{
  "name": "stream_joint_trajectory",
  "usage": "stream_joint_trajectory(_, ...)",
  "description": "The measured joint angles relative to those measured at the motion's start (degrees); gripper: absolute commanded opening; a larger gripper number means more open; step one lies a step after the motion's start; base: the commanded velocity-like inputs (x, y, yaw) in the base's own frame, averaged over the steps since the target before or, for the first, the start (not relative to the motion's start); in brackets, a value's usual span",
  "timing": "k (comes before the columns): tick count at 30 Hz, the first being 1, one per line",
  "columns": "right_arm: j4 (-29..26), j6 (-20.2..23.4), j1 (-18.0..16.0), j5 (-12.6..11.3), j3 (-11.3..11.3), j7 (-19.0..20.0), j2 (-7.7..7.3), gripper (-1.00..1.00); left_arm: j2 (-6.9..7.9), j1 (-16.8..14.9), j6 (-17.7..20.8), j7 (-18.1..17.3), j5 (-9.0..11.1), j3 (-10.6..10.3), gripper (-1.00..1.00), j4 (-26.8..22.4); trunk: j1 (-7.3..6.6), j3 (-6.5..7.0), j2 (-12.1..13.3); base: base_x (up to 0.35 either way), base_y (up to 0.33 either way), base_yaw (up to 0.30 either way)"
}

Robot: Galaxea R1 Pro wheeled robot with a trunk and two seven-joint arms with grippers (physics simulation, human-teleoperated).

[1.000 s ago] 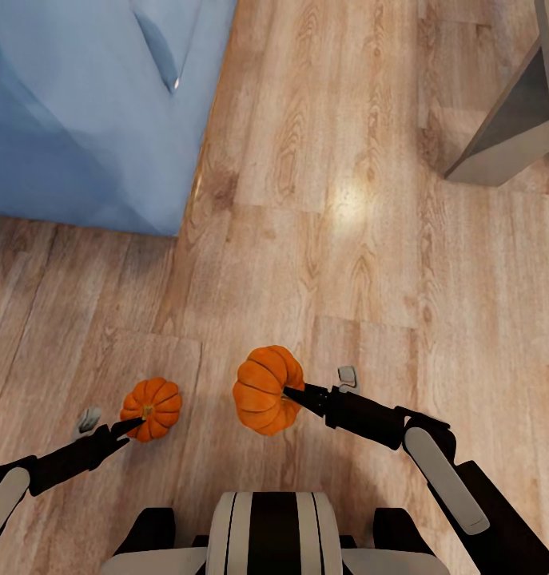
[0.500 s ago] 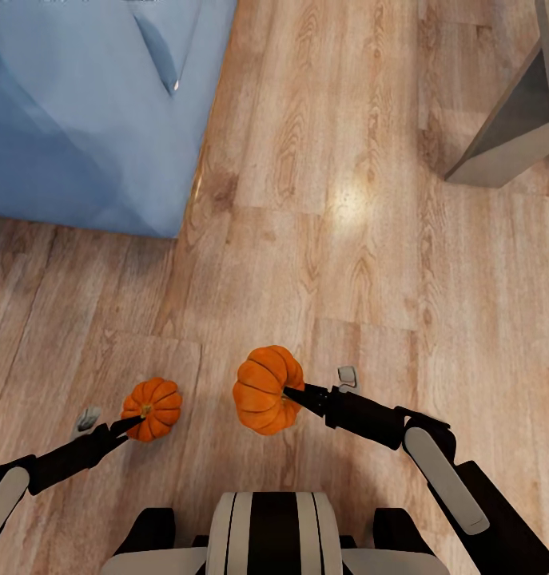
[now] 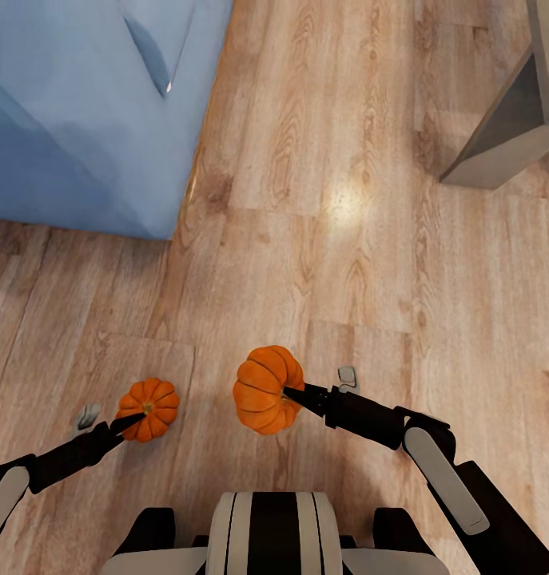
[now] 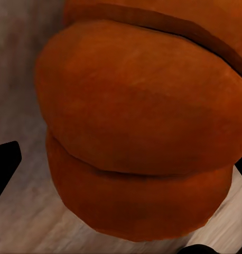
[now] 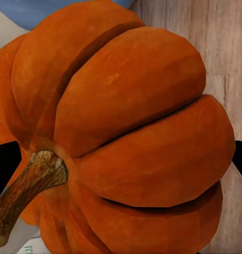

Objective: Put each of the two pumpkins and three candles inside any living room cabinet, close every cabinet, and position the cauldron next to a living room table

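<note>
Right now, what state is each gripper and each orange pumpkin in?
Left gripper: shut on the smaller ribbed orange pumpkin.
Right gripper: shut on the larger ribbed orange pumpkin.
Smaller ribbed orange pumpkin: held above the wood-plank floor.
Larger ribbed orange pumpkin: held up, brown stem intact.
</note>
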Motion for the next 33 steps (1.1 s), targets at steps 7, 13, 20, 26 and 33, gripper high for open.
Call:
stream_joint_trajectory(7, 0.02, -0.01, -0.01, -0.01, 0.01, 0.01, 0.0, -1.0, 0.01, 0.03, 0.02, -0.11, -0.06, -0.02, -1.0, -0.03, 0.0, 0.0, 0.0, 0.0, -0.006, 0.0)
stream_joint_trajectory(13, 0.01, 0.0, -0.01, -0.01, 0.01, 0.01, 0.0, -1.0, 0.02, 0.09, -0.93, -0.52, -0.35, -0.03, -1.0, 0.06, 0.0, 0.0, 0.0, 0.0, 0.0, 0.0)
stream_joint_trajectory(20, 0.05, -0.01, -0.01, 0.0, 0.01, 0.0, 0.0, -1.0, 0.02, 0.12, -1.16, -0.59, -0.36, 0.02, -1.0, 0.08, 0.0, 0.0, 0.0, 0.0, 0.0, 0.0)
stream_joint_trajectory(26, 0.1, -0.01, -0.01, -0.01, 0.01, 0.0, 0.0, -1.0, 0.1, 0.08, -1.14, -0.63, -0.35, 0.01, -1.0, 0.15, 0.0, 0.0, 0.0, 0.0, 0.0, 0.0)
stream_joint_trajectory(33, 0.1, 0.0, 0.0, -0.01, 0.0, 0.0, 0.0, -1.0, 0.09, 0.09, -1.15, -0.6, -0.33, 0.07, -1.0, 0.17, 0.0, 0.0, 0.0, 0.0, 0.0, 0.0)
